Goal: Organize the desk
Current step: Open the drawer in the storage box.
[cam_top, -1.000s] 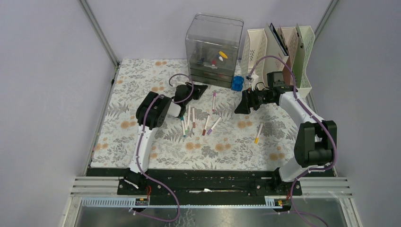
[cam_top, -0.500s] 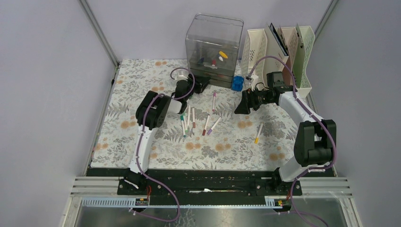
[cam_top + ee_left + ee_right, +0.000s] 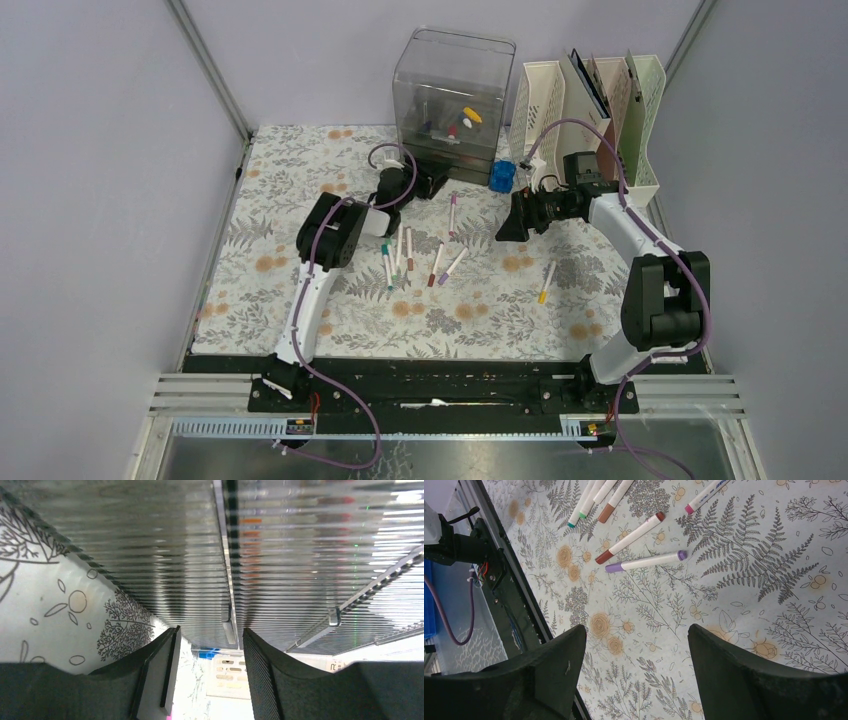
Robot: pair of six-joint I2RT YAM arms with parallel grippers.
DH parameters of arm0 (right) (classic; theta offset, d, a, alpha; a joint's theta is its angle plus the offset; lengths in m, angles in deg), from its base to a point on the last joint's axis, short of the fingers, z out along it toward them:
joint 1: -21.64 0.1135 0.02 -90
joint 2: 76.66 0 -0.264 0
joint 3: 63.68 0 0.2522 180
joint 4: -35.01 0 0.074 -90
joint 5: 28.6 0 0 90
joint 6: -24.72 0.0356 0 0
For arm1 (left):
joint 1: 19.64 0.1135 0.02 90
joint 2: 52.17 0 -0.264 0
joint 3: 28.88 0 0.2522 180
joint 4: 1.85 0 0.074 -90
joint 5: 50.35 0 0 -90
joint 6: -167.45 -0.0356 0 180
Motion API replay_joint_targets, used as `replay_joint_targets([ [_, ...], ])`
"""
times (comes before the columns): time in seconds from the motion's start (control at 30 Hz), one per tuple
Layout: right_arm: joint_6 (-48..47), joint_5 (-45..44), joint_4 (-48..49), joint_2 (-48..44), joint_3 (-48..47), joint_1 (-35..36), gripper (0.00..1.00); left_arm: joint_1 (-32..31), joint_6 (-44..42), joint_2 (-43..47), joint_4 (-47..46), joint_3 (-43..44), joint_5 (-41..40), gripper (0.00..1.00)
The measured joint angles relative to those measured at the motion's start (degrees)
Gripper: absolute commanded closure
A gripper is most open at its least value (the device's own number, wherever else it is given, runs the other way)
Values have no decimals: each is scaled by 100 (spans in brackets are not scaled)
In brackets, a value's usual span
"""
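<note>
The desk (image 3: 280, 180) wears a white cloth with grey ferns and orange flowers. Several markers (image 3: 425, 255) lie loose on it at the middle, and a yellow-tipped one (image 3: 545, 283) lies apart to the right. My left gripper (image 3: 432, 182) is pressed up against the low drawers of the clear organizer box (image 3: 455, 100). In the left wrist view the left gripper (image 3: 210, 630) stands open, with the ribbed drawer front (image 3: 150, 555) and its clear tab (image 3: 229, 626) just beyond the fingertips. My right gripper (image 3: 505, 228) hovers open and empty over the cloth (image 3: 734, 580); its wrist view shows a purple-capped marker (image 3: 646, 561) and a brown-capped one (image 3: 629, 538).
A small blue object (image 3: 502, 176) sits right of the organizer. Upright file holders (image 3: 590, 110) stand at the back right. A black rail (image 3: 430, 365) runs along the near edge, and grey walls close in on both sides.
The left arm shifted slightly by the organizer's drawers, and its jaws went from shut to open. The right arm has stayed where it was.
</note>
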State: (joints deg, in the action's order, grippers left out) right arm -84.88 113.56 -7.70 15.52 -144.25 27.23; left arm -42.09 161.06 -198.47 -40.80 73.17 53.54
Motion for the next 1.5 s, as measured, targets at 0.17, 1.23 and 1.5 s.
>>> replay_joint_targets([
  [0.17,0,0,2,44,0,-2,19,0,24,-42,94,98,-20,56],
  [1.23,2,0,15,79,0,-2,19,-39,236,743,-1060,-1655,-223,100],
  [1.5,2,0,15,79,0,-2,19,-28,57,1320,-1241,-2715,-284,66],
])
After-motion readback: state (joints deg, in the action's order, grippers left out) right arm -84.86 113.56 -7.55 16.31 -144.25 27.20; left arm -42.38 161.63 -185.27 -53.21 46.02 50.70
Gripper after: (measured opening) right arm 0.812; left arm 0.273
